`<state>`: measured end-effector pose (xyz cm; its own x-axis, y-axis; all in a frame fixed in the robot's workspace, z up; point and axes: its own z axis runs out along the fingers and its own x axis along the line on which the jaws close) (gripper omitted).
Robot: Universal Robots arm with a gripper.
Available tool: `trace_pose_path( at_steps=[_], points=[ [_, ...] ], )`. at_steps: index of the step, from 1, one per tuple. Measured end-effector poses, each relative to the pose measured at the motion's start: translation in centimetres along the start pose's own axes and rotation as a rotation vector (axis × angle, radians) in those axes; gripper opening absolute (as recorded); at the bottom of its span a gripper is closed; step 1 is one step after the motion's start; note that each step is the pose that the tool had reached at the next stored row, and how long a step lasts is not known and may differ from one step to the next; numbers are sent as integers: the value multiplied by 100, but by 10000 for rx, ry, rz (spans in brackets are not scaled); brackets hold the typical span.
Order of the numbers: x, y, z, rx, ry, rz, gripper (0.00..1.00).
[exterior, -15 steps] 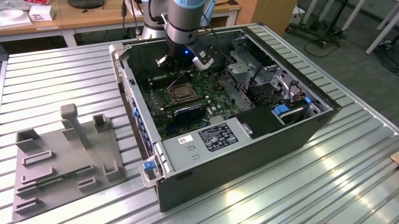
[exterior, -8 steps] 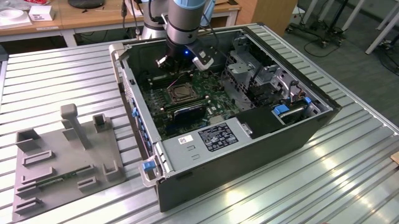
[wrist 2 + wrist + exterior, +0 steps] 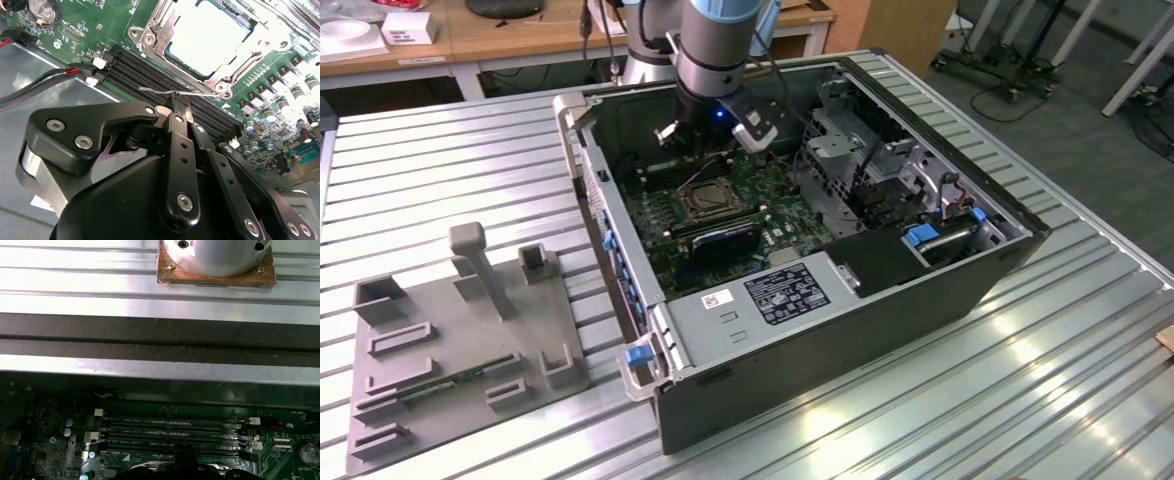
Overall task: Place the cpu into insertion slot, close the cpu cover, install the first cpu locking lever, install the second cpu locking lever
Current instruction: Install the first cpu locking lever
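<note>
In the exterior view my gripper (image 3: pixel 704 140) hangs inside the open computer case (image 3: pixel 881 330), just behind the insertion slot (image 3: pixel 708 201) on the green board. The second wrist view shows the cpu (image 3: pixel 207 35) lying flat in the slot as a pale square. The silvery cpu cover (image 3: pixel 161 24) is down around it, framing it. A thin metal locking lever (image 3: pixel 152 90) runs along the near side of the socket. My gripper (image 3: pixel 178 104) is shut, its black fingertips (image 3: pixel 182 116) right at that lever; whether they clamp it or only touch it I cannot tell.
Long black memory slots (image 3: pixel 135 72) lie between the fingers and the socket. Red and black cables (image 3: pixel 45 80) run beside them. A drive cage (image 3: pixel 854 160) fills the case on the exterior view's right. A grey fixture tray (image 3: pixel 454 330) sits on the ribbed table.
</note>
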<state>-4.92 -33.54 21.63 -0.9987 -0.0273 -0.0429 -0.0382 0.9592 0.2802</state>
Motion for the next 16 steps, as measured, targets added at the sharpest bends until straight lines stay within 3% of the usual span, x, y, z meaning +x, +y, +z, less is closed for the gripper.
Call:
trace_pose_path(
  at_steps=[16],
  points=[
    [-45, 0, 30, 2, 3, 3, 11]
  ],
)
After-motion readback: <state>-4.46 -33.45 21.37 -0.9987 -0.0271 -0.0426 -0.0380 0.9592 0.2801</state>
